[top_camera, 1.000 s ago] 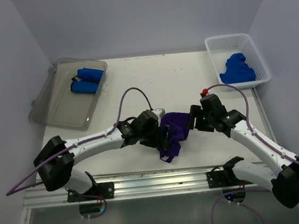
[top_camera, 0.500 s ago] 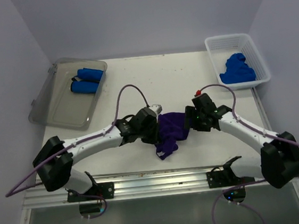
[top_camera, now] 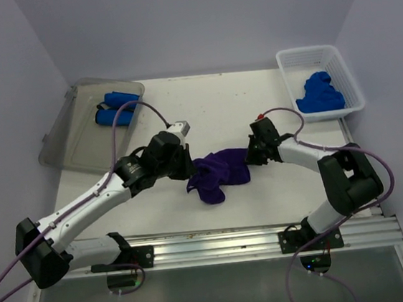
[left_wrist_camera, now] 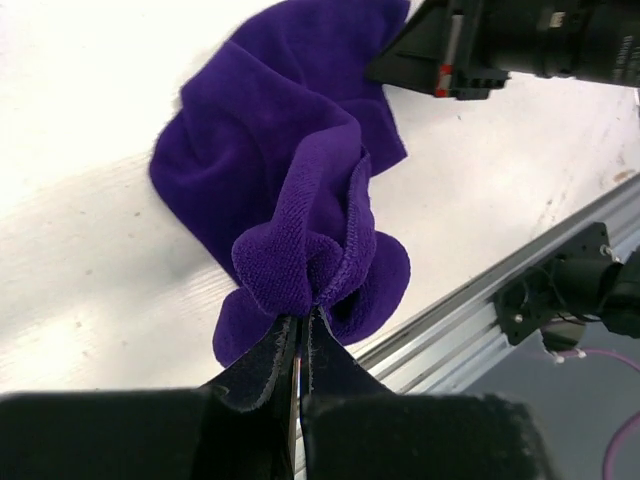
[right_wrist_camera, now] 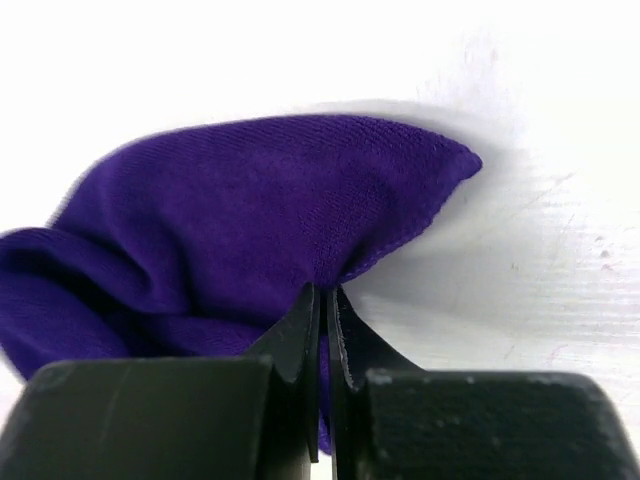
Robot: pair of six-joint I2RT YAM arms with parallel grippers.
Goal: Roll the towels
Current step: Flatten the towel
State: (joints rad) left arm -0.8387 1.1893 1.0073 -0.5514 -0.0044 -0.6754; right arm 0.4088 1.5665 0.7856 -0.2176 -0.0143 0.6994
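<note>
The purple towel (top_camera: 217, 176) lies crumpled in the middle of the table (top_camera: 254, 102); left gripper (left_wrist_camera: 300, 322) pinches a bunched hem fold, right gripper (right_wrist_camera: 322, 296) a side edge. They should draw apart evenly, low over the surface, to flatten it before rolling. The right's bite looks shallow and may slip.
</note>
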